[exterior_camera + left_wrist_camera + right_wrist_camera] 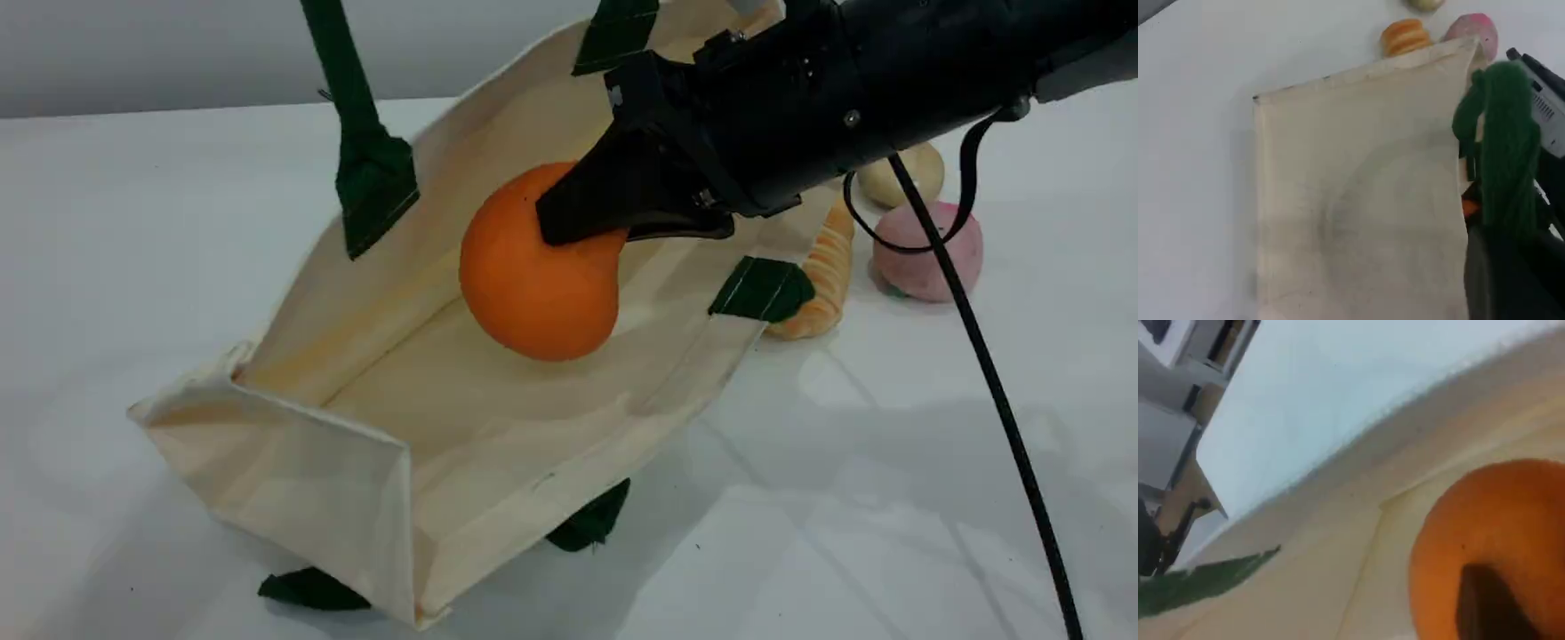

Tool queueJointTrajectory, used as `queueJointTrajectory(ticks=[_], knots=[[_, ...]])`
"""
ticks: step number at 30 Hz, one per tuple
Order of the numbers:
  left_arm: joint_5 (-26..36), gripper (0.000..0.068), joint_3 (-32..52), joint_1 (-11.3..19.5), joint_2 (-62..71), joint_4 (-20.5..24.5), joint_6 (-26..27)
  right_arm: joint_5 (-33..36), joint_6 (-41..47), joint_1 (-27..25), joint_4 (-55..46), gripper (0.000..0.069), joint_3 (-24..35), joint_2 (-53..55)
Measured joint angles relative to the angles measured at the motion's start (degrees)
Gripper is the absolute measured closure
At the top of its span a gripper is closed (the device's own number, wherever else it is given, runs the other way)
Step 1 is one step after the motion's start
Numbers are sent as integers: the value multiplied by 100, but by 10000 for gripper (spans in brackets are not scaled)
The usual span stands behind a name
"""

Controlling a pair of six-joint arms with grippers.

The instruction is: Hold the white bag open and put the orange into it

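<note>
Right gripper point(582, 233), jaws pinching the round bright-orange soft toy orange point(533, 267) inside the cream canvas tote bag point(427, 418), should release low; left gripper point(1511, 267), apparently clamped on the bag's green rope handle point(1501, 153), holds it taut.

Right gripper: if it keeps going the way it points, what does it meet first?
The orange already sits at the right gripper; pushing on would probably drive it onto the inner wall of the white bag. Depth is unclear.
</note>
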Motion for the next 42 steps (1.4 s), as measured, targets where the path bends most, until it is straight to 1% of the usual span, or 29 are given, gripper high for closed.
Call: queueJointTrajectory(ticks=[5, 6, 7, 8, 10, 14, 17, 19, 23, 25, 29, 34, 37, 40, 42], knots=[[-5, 611, 0, 0, 0, 0, 0, 411, 5, 0, 14, 272, 0, -26], [0, 611, 0, 0, 0, 0, 0, 451, 5, 0, 8, 227, 0, -26], [12, 611, 0, 0, 0, 0, 0, 467, 5, 0, 3, 197, -6, -26], [0, 611, 0, 0, 0, 0, 12, 514, 5, 0, 3, 171, -20, -26], [-6, 611, 0, 0, 5, 0, -2, 649, 5, 0, 10, 148, -50, -44], [-6, 611, 0, 0, 5, 0, -2, 762, 15, -6, -2, 145, -50, -223], [-6, 611, 0, 0, 5, 0, -2, 664, 15, -94, -9, 164, -50, -393], [-6, 611, 0, 0, 5, 0, -2, 572, 29, -196, -184, 181, -50, -513], [-6, 611, 0, 0, 5, 0, -2, 297, 601, -522, -1088, 235, -45, -716], [-6, 611, 0, 0, 5, -4, 4, 295, 1027, -714, -1616, 277, -45, -747], [-6, 612, 0, 0, 5, -4, 4, 662, 1601, -1178, -2309, 396, -45, -786], [-6, 611, 0, 0, 5, -11, 10, 1362, 1634, -1889, -2440, 570, -45, -915], [-11, 611, 0, 0, 5, -11, 10, 1593, 1634, -2223, -2591, 663, -45, -1142], [-41, 611, 0, 0, 5, -11, 18, 1600, 1649, -2419, -2595, 684, -45, -1459], [-47, 611, 0, 0, 8, -11, 18, 1566, 1649, -2427, -2595, 684, -45, -1686]])
